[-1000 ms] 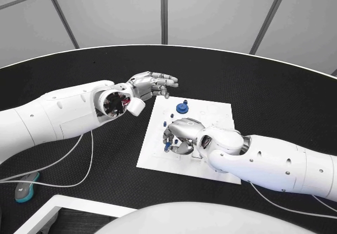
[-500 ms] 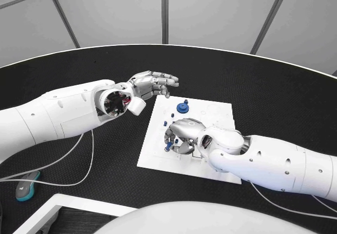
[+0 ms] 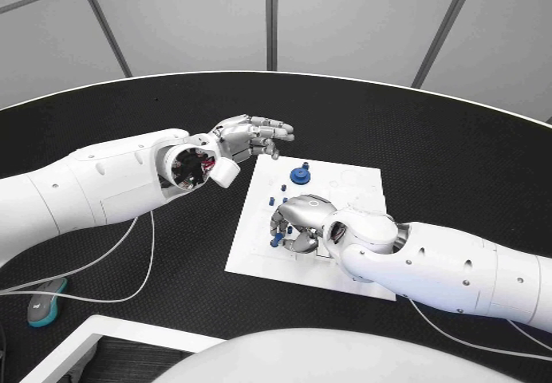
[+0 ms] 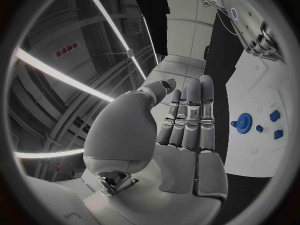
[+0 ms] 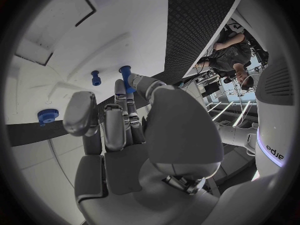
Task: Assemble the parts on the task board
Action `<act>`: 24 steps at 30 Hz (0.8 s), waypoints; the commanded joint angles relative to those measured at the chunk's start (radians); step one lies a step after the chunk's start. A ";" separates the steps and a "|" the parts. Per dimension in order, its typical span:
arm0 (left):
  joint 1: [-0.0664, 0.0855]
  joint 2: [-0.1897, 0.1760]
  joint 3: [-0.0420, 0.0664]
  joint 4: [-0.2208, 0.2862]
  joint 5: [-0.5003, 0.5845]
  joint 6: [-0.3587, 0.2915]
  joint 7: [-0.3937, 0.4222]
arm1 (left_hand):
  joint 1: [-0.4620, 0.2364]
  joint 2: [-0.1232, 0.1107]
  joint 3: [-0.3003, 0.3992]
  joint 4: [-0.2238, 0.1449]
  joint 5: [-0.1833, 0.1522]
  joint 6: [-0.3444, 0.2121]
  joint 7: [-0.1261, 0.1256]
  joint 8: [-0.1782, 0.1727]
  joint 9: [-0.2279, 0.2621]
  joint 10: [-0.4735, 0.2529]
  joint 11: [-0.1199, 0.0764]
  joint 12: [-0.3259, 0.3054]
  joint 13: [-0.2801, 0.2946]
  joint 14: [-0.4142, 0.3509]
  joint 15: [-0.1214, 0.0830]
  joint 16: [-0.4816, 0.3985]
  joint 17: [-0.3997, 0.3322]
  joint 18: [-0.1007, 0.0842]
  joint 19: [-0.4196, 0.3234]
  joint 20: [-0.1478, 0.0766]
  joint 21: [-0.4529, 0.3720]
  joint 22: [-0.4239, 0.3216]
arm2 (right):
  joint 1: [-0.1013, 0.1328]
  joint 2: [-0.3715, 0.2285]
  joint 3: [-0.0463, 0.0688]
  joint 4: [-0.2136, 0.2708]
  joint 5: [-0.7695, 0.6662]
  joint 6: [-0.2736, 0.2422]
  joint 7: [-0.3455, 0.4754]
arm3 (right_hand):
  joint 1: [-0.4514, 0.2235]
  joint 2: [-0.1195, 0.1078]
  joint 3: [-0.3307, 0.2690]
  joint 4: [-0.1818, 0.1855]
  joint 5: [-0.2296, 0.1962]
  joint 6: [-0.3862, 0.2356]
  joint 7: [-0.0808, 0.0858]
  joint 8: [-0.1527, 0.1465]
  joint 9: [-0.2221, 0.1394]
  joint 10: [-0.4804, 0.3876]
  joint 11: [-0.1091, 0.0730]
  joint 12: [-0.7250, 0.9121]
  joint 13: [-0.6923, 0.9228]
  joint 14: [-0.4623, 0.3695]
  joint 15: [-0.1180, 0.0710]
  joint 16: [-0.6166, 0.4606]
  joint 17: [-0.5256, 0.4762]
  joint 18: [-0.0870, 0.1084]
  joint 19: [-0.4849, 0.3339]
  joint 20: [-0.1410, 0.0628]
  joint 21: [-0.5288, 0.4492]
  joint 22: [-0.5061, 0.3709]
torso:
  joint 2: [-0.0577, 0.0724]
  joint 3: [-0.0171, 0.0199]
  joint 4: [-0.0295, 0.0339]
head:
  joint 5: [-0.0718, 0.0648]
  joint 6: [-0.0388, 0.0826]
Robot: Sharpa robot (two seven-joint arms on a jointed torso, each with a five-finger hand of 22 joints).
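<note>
The white task board (image 3: 351,185) lies mid-table. My right hand (image 3: 301,219) is bent down over the board's middle, its fingertips closed around a blue peg (image 3: 277,237). That blue peg (image 5: 125,76) stands between two fingertips, the thumb pressed against it. A second blue peg (image 5: 95,77) stands beside it. A blue gear (image 3: 300,175) sits near the board's far edge, with small blue pieces (image 3: 280,190) close by. My left hand (image 3: 251,137) hovers beyond the board's far left corner, fingers drawn together, holding nothing. The left wrist view shows the gear (image 4: 243,120) and a small blue piece (image 4: 275,116).
A teal object (image 3: 41,311) lies at the table's near left, with a thin white cable (image 3: 143,267) running past it. A white frame (image 3: 98,339) sits at the front edge. The board has rectangular recesses (image 5: 37,52).
My right hand has settled slightly lower and nearer over the blue peg. The left hand has stayed where it was.
</note>
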 commanded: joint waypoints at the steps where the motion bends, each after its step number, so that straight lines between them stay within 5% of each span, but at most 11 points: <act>1: 0.000 0.000 0.000 0.000 0.000 0.000 0.000 | 0.010 0.000 -0.004 -0.003 0.003 0.001 0.001 0.004 0.002 -0.005 0.001 0.006 -0.001 -0.007 0.002 -0.003 -0.001 0.017 -0.005 -0.001 -0.002 -0.001 | -0.001 0.001 0.000 -0.002 0.000 0.000 0.001 | 0.000 0.011 0.002 -0.001 0.006 0.007 -0.001 0.020 0.050 0.006 0.000 -0.004 0.001 0.043 -0.004 0.001 0.000 -0.014 0.027 -0.004 -0.002 0.000 | 0.000 0.0004 -0.0004 | 0.003 -0.001; 18: 0.000 0.001 0.000 -0.002 0.000 0.001 -0.002 | 0.010 0.000 -0.005 -0.002 0.003 0.000 0.001 0.004 0.002 -0.006 0.001 0.007 -0.001 -0.007 0.002 -0.004 -0.002 0.017 -0.005 -0.001 -0.002 -0.001 | -0.004 0.016 -0.002 -0.014 0.000 0.017 0.004 | -0.008 0.003 -0.002 -0.007 0.004 -0.001 0.003 0.021 0.055 0.001 0.004 -0.013 0.001 0.043 -0.001 0.001 0.001 -0.014 0.025 -0.003 -0.006 -0.001 | 0.000 -0.0007 -0.0007 | 0.003 -0.002; 24: 0.000 0.000 0.000 -0.001 0.000 0.000 -0.002 | 0.010 0.000 -0.005 -0.002 0.003 0.000 0.001 0.004 0.002 -0.006 0.001 0.007 -0.001 -0.007 0.002 -0.004 -0.002 0.017 -0.005 -0.001 -0.002 -0.001 | -0.004 0.017 -0.003 -0.017 0.000 0.019 0.008 | -0.035 -0.018 -0.007 -0.003 0.007 -0.047 0.024 -0.007 0.046 -0.057 0.027 -0.055 -0.009 0.043 0.016 0.002 0.000 -0.015 0.022 0.008 -0.014 -0.003 | 0.000 -0.0007 -0.0011 | 0.003 -0.002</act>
